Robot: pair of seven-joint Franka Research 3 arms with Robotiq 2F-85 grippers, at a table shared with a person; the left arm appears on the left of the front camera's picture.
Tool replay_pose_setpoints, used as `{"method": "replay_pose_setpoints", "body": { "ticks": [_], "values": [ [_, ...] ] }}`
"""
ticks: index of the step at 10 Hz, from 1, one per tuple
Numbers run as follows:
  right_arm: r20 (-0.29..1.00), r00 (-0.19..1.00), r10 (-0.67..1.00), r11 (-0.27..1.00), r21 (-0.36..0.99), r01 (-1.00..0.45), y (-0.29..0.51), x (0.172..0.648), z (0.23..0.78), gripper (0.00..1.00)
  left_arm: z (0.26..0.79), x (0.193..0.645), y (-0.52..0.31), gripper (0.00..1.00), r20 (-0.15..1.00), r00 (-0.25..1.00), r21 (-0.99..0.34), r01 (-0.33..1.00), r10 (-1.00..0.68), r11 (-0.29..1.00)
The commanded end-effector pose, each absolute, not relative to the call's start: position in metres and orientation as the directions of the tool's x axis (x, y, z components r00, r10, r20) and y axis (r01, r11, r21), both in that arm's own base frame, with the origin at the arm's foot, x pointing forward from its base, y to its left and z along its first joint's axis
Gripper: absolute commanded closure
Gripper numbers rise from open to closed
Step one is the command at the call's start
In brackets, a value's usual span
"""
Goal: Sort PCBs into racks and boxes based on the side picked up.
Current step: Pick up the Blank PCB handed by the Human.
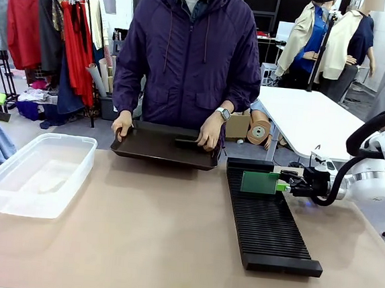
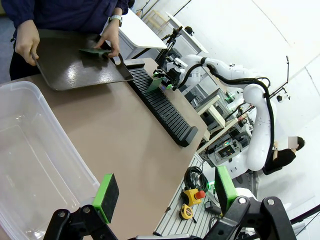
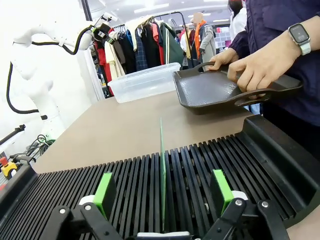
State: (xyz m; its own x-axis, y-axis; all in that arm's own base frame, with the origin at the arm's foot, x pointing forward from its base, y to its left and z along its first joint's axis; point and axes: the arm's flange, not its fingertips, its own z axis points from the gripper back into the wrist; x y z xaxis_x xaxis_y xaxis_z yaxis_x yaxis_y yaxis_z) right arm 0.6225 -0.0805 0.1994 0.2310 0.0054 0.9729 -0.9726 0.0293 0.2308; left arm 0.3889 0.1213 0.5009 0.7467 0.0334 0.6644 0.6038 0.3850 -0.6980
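Clothes rails (image 1: 48, 23) hung with garments are seen behind a tan table (image 1: 137, 233), at whose far side a person (image 1: 187, 49) in a purple jacket is standing. A shallow black tray (image 1: 158, 156) is held at the table's far edge by both of the person's hands. One dark PCB (image 2: 95, 50) is held just above the tray by the fingers of the hand with the watch (image 1: 211, 129).

A long black rack (image 1: 266, 224) is laid on the robot's right side of the table. A second PCB (image 1: 259, 182) is stood upright on edge in a slot near the rack's far end. It is straddled by the right gripper (image 1: 284, 186), whose jaws are spread wide. In the right wrist view a green pad (image 3: 105, 192) is seen on each side of the board, and clear gaps are left between the pads and the board.

A clear box (image 1: 38, 171) is placed on the left side of the table, well apart from the rack. The left gripper (image 2: 165, 192) is held spread wide and grips nothing, with a corner of the box seen beneath one finger.
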Motion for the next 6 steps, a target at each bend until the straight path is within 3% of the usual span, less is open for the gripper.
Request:
{"method": "replay_pose_setpoints", "body": {
  "ticks": [1,6],
  "values": [
    [0.974,0.228,0.003,0.025,0.228,-0.973,-0.0800,0.6227,0.2013,0.00,0.5027,0.3880,0.1208,0.00,0.661,0.749,-0.703,0.601,0.038,0.382],
    [0.974,0.228,0.003,0.025,0.228,-0.973,-0.0800,0.6227,0.2013,0.00,0.5027,0.3880,0.1208,0.00,0.661,0.749,-0.703,0.601,0.038,0.382]
  ]
}}
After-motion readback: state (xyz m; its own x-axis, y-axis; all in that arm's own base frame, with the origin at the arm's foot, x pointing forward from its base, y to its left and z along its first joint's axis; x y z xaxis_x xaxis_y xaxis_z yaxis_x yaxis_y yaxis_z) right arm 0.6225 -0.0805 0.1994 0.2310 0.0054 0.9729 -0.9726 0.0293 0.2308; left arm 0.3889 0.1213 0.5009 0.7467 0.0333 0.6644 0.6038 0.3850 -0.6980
